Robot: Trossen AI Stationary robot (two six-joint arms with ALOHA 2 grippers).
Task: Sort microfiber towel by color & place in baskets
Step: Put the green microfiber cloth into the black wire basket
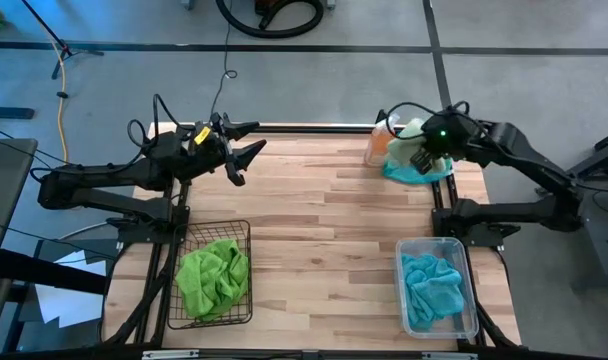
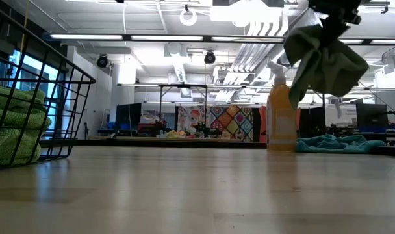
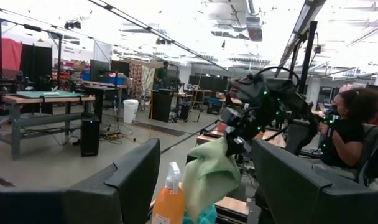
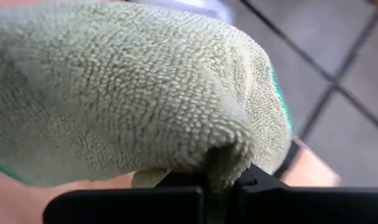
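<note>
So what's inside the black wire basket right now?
The black wire basket holds crumpled lime green towels, piled up against its mesh side in the low view. Whatever lies under that pile, including the basket's floor there, is covered.

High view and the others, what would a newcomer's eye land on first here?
First, the right hand at the table's far right corner, shut on a pale green towel hanging clear above the wood beside the orange spray bottle. Next, the black wire basket of green cloth and the clear plastic basket of turquoise cloth.
</note>
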